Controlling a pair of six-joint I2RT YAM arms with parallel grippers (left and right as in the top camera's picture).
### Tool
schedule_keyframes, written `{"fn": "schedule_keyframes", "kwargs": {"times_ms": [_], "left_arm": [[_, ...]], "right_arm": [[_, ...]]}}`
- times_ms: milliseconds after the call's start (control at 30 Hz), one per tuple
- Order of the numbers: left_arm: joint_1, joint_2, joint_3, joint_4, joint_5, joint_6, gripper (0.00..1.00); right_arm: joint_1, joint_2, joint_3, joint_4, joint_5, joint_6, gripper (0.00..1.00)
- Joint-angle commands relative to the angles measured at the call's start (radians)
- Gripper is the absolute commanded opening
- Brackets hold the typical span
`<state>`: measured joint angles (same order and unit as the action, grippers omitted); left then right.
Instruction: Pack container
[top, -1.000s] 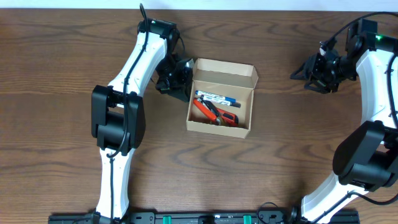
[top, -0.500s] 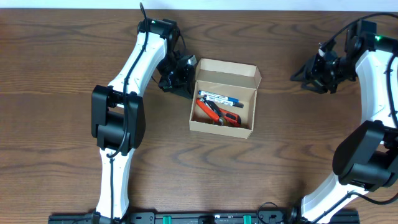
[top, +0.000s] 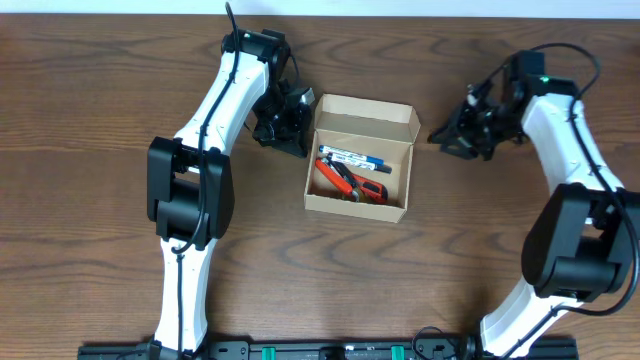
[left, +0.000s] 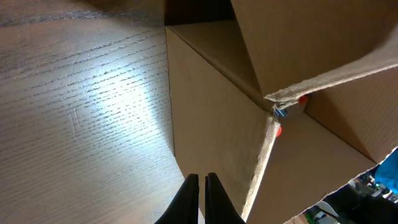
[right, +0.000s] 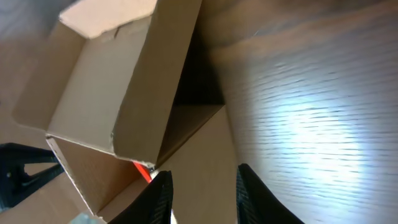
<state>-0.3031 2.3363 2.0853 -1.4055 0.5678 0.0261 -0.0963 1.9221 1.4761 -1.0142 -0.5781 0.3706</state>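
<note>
The container (top: 356, 206), a tan cardboard box, stands open mid-table with its flap lid (top: 364, 115) raised at the far side. Inside lie a blue-and-white marker (top: 352, 158) and a red-handled tool (top: 345, 180). My left gripper (top: 292, 135) is shut and empty, pressed against the box's left wall (left: 211, 143), fingertips (left: 200, 180) together. My right gripper (top: 447, 137) is open and empty, a little right of the box's right wall; in the right wrist view its fingers (right: 202, 177) straddle that wall (right: 199, 149), and a red bit shows inside.
The brown wooden table (top: 100, 150) spreads all round the box. Both white arms reach in from the near edge, the left arm (top: 205, 120) along the box's left, the right arm (top: 565, 130) at the far right.
My right gripper has swung left from the far right edge to just beside the box. The box slid slightly right earlier; the left gripper stays against its left wall.
</note>
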Motion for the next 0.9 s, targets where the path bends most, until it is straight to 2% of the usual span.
{"fn": "schedule_keyframes", "kwargs": {"times_ms": [0, 67, 133, 200, 467, 600, 867], "left_arm": [[0.002, 0.006, 0.003, -0.008, -0.017, -0.004, 0.06], [0.002, 0.006, 0.003, -0.012, -0.017, -0.004, 0.06], [0.002, 0.006, 0.003, -0.017, -0.018, -0.003, 0.06], [0.002, 0.006, 0.003, -0.02, -0.018, -0.003, 0.06], [0.002, 0.005, 0.003, -0.034, -0.018, 0.013, 0.06], [0.002, 0.006, 0.003, -0.039, -0.018, 0.02, 0.06], [0.002, 0.005, 0.003, -0.042, -0.017, 0.02, 0.06]], "right_arm": [[0.03, -0.006, -0.036, 0.017, -0.019, 0.055, 0.26], [0.034, -0.006, -0.056, 0.031, -0.004, 0.061, 0.22], [0.032, -0.006, -0.072, 0.042, 0.006, 0.063, 0.08], [0.029, -0.006, -0.085, 0.056, 0.011, 0.063, 0.02], [0.021, -0.006, -0.087, 0.119, 0.05, 0.013, 0.06], [0.012, -0.006, -0.087, 0.174, 0.038, 0.014, 0.02], [-0.017, 0.006, -0.087, 0.229, -0.004, 0.01, 0.01]]}}
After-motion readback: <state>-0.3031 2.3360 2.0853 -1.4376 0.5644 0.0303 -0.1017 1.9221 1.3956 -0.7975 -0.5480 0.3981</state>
